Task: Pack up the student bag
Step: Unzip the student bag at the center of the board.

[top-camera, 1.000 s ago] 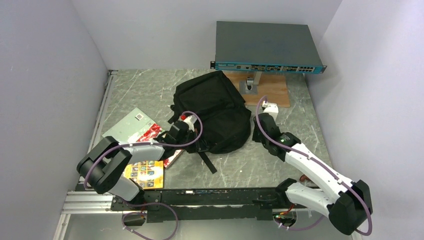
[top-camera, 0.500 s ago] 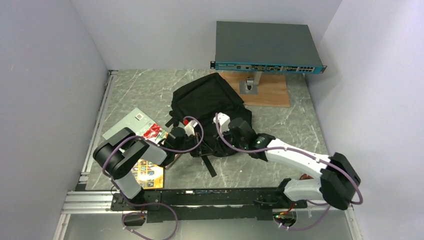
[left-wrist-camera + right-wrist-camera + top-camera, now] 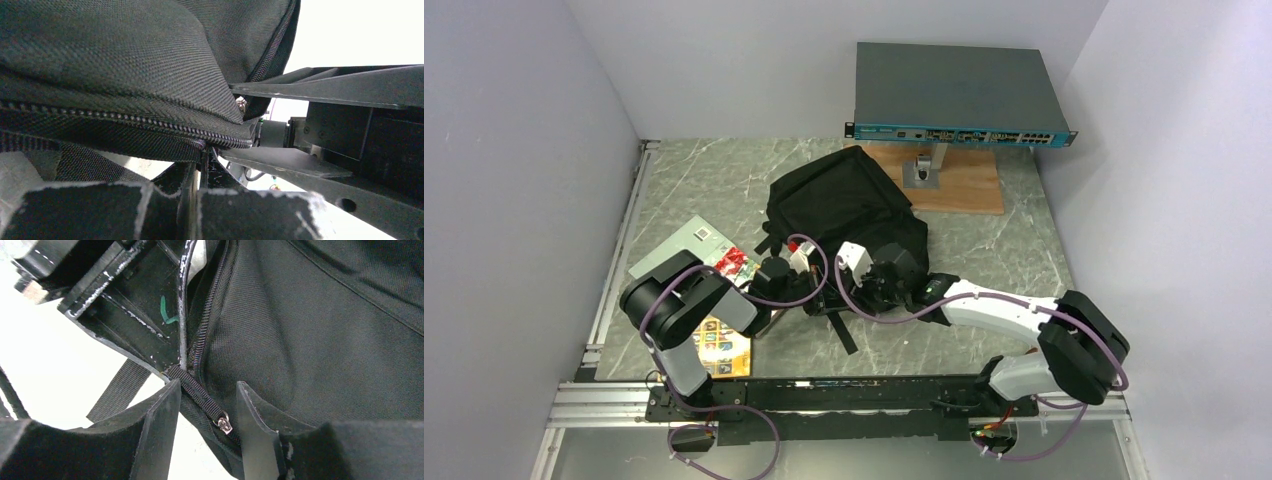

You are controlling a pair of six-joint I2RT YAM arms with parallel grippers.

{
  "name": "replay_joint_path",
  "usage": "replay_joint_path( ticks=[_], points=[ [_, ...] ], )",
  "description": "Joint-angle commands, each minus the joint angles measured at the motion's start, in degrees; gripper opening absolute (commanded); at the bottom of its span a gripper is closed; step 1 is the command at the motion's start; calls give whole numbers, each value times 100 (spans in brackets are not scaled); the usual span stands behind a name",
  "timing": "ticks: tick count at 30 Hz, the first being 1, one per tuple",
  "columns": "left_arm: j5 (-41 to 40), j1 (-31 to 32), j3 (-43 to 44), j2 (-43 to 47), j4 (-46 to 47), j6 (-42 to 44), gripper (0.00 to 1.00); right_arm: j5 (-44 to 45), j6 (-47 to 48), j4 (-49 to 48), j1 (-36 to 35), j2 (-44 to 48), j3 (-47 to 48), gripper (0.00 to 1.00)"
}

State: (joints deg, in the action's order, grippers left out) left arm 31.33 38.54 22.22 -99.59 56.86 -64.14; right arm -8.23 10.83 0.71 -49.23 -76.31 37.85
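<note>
**Right arm swinging in across the bag's front**

Reaching leftward from its spot beside the bag a second ago, the right arm is now lying stretched low over the table. Its right gripper is meeting the left gripper at the near edge of the student bag, and its jaws, closed a second ago, are now standing apart. The left arm is holding its gripper almost still, wrist pushed against the bag's near left corner.

From overhead both grippers are merging into the black fabric – the wrist cameras are sorting them out. The right wrist view is showing the right gripper released, its fingers straddling a webbing pull tab with a small metal zipper slider at its end; neither finger is clearly touching it. The left wrist view is showing the left gripper clenched, fingers pressed together where the zipper seam of the bag is running into their tips.

The bag is lying mid-table, in front of a network switch on a wooden board. Its visible zipper is looking closed, so any contents are staying hidden. A colourful booklet, a red packet and a grey sheet are lying outside it, to its left.
</note>
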Motion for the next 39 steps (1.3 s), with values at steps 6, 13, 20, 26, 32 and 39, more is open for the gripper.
replay_joint_path(
  ticks=[6,13,20,26,32,39],
  points=[
    [303,-27,32,48,201,22,0,44,342,-505,-34,-73,-12,52],
    [295,-23,94,89,89,51,0,-123,372,-539,-42,-330,86,55],
    [227,-25,57,217,-30,119,0,-370,244,-480,-34,-666,229,50],
    [167,-22,27,310,-115,164,0,-493,86,-468,-25,-940,337,16],
    [107,-20,3,417,-303,250,0,299,-351,-923,-25,-437,159,0],
    [-65,-19,-12,458,-694,323,0,2702,-2000,-1244,223,778,-91,0]
  ],
)
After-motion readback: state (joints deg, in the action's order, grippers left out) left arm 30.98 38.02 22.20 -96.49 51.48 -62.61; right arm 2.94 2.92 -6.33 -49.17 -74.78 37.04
